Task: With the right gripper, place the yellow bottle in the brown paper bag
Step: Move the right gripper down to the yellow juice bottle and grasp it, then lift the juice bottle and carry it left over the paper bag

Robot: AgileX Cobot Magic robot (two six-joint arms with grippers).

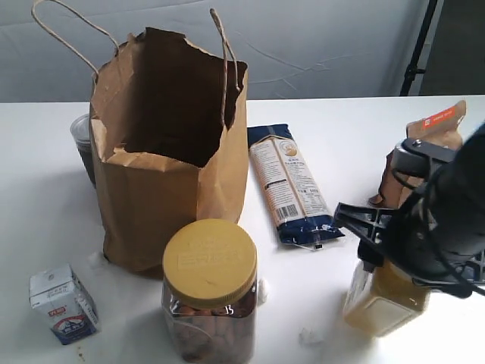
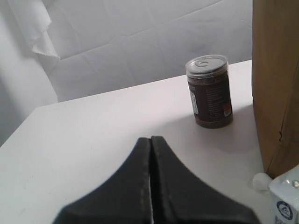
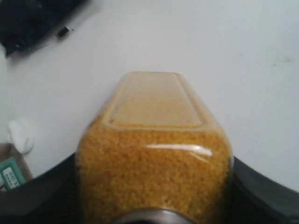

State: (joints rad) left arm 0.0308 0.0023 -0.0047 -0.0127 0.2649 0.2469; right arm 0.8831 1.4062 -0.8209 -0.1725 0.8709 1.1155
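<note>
The yellow bottle (image 1: 381, 299) is at the front right of the table, its clear square sides showing grainy yellow contents. My right gripper (image 1: 394, 254) comes down over its top and hides the cap. In the right wrist view the bottle (image 3: 154, 135) fills the space between the black fingers (image 3: 39, 196), which press against both its sides, so the right gripper (image 3: 154, 200) is shut on it. I cannot tell if the bottle touches the table. The brown paper bag (image 1: 151, 205) stands open at the left centre. My left gripper (image 2: 150, 140) is shut and empty, well above the table.
A clear jar with a yellow lid (image 1: 210, 292) stands in front of the bag. A pasta packet (image 1: 292, 186) lies between bag and bottle. A small brown pouch (image 1: 432, 133) is at the right, a milk carton (image 1: 63, 303) front left, a dark can (image 2: 209, 92) behind the bag.
</note>
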